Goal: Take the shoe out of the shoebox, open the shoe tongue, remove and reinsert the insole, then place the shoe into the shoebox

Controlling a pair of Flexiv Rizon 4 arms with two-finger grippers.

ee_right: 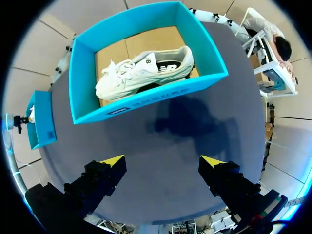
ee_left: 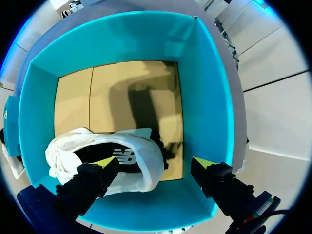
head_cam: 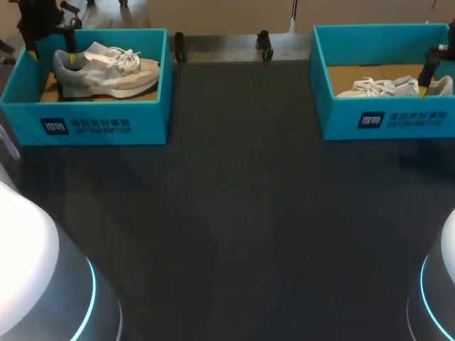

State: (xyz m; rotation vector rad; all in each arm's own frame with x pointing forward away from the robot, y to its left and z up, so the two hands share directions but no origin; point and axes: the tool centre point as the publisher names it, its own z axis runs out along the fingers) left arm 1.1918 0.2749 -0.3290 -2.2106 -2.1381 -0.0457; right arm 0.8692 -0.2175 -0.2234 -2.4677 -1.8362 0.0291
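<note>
Hanging over the left box (ee_left: 214, 97), the left gripper (ee_left: 155, 163) stands wide open and grips nothing. 1 finger (ee_left: 90, 183) is above the heel of the left shoe (ee_left: 141, 146); contact cannot be told. In the head view this box sits at the upper left, its shoe lying left to right, toe to the right. The right gripper (ee_right: 162, 161) is also spread wide and empty, above the table (ee_right: 185, 122). Ahead of it, the right box (ee_right: 146, 97) holds the right shoe (ee_right: 141, 73), lying left to right at the head view's upper right, toe to the left.
</note>
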